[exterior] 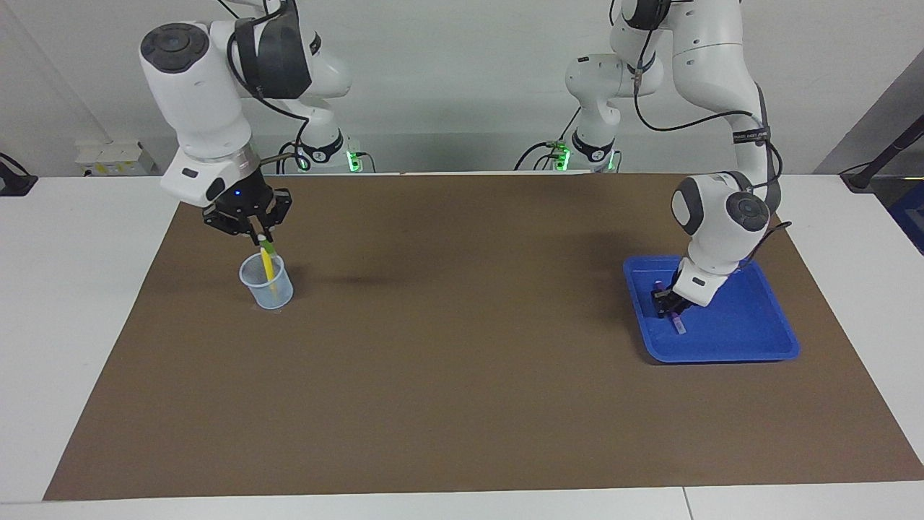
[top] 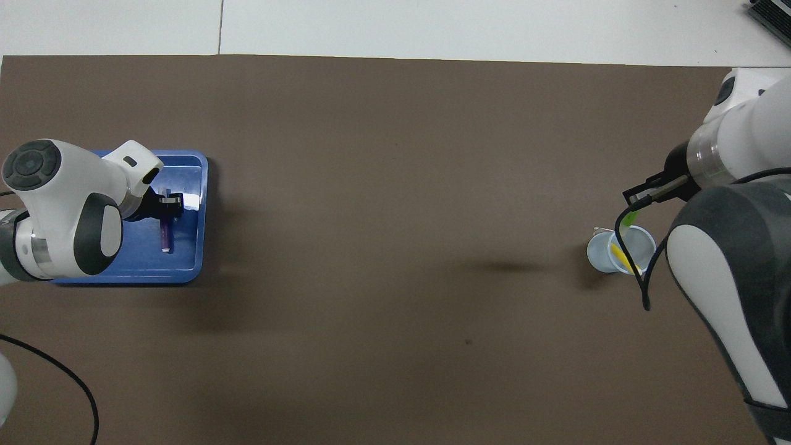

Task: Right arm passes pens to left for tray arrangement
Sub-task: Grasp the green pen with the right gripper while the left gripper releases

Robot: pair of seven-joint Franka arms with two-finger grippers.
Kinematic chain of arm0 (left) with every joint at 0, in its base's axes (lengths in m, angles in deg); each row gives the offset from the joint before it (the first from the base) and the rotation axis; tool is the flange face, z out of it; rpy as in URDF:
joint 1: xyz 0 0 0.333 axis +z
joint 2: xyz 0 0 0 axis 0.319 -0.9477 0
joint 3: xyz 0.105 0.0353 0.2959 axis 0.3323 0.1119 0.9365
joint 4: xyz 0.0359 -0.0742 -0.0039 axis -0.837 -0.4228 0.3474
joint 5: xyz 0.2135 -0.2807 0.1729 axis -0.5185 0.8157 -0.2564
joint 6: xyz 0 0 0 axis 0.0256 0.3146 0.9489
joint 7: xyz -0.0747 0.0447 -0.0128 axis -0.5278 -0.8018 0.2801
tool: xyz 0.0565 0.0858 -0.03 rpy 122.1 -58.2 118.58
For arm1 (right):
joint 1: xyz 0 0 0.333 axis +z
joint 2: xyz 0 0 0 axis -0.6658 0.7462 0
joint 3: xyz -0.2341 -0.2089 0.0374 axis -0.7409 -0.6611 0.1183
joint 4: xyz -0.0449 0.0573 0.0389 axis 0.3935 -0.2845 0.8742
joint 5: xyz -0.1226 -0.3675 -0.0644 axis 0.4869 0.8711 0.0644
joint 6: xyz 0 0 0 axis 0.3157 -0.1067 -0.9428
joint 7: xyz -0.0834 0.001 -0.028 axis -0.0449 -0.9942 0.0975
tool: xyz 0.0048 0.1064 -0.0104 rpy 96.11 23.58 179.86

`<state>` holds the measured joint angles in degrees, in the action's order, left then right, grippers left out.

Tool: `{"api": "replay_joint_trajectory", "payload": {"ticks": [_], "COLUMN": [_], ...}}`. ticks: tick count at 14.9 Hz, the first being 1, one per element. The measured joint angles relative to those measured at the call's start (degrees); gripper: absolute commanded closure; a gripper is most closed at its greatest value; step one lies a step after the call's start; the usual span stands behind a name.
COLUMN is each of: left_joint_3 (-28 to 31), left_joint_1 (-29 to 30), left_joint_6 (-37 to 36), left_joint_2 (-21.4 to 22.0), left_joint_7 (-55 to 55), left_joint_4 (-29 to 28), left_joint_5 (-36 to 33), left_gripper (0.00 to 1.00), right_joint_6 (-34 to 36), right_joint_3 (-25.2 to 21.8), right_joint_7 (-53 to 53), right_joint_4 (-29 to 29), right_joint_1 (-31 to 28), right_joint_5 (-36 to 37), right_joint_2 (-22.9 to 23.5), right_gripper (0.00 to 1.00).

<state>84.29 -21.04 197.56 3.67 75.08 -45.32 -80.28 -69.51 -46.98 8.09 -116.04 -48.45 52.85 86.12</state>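
Note:
My right gripper hangs over a small translucent cup at the right arm's end of the table. It is shut on the top end of the green pen, which shows just above the cup's rim in the overhead view. The yellow pen stands slanted inside the cup. The blue tray lies at the left arm's end. My left gripper is down in the tray, right over the purple pen, which lies flat on the tray floor.
A brown mat covers the table between the cup and the tray. White tabletop borders it on three sides. The arm bases and cables stand at the robots' edge.

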Motion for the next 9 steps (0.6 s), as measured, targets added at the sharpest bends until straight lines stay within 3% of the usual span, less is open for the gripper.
{"api": "replay_joint_trajectory", "payload": {"ticks": [4,9], "left_joint_3": [-0.15,-0.02], "left_joint_1": [0.0,0.21], "left_joint_6": [-1.87,-14.78], "left_joint_2": [-0.02,0.04], "left_joint_7": [0.12,0.23], "left_joint_4": [0.41,8.25], "left_joint_5": [2.5,6.36], "left_gripper": [0.27,0.24], "right_joint_6": [-1.46,-6.34], "right_joint_3": [1.57,2.08], "right_joint_7": [-4.89,-13.35], "right_joint_4": [1.42,1.4], "right_joint_1": [0.32,1.46], "right_joint_5": [-6.64,-16.5], "right_joint_2": [-0.01,0.39], "right_gripper": [1.0,1.0]}}
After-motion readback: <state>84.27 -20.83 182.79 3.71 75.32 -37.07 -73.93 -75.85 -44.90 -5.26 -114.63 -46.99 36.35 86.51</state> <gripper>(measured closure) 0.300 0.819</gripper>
